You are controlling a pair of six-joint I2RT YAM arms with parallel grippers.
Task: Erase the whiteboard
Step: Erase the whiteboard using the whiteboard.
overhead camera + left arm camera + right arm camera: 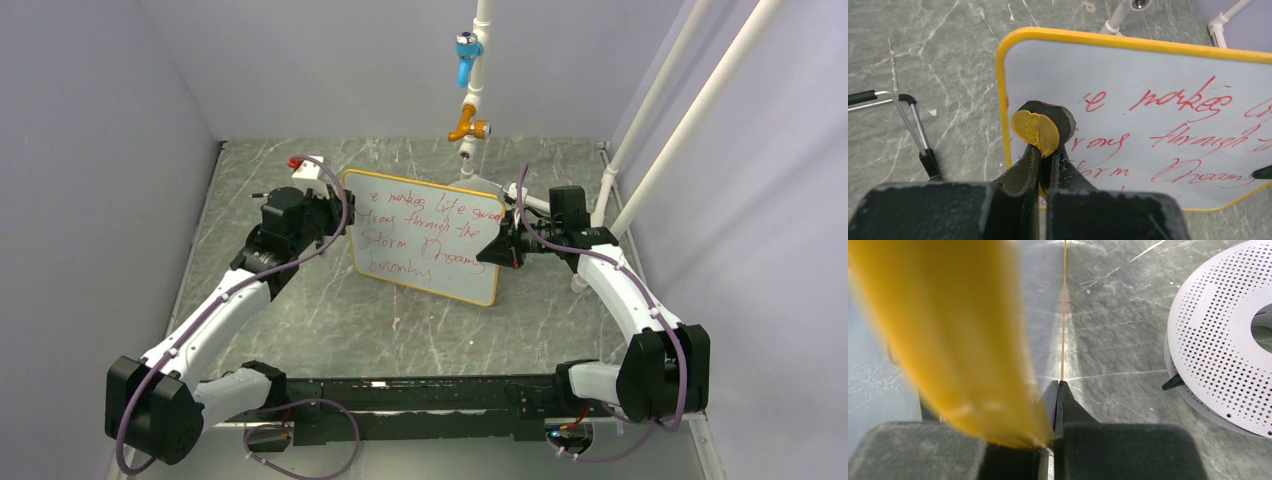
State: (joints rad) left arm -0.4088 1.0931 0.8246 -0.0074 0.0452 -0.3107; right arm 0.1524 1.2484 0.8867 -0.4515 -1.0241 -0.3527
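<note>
The whiteboard (420,235) has a thin orange-yellow frame and several lines of red handwriting, and it is held tilted up over the table's middle. My right gripper (497,248) is shut on its right edge. In the right wrist view the board's frame (948,330) is a blurred yellow band running into the closed right gripper (1060,385). My left gripper (1047,155) is shut on a small round eraser (1040,129) with a yellow face and a dark pad. The eraser rests against the whiteboard (1158,125) near its upper left corner, beside the first words.
A white pipe with a blue valve (467,50) and an orange valve (468,127) hangs behind the board. Slanted white poles (690,110) stand at the right. A white perforated disc (1218,335) lies past the right gripper. A wire bracket (908,115) lies left of the board.
</note>
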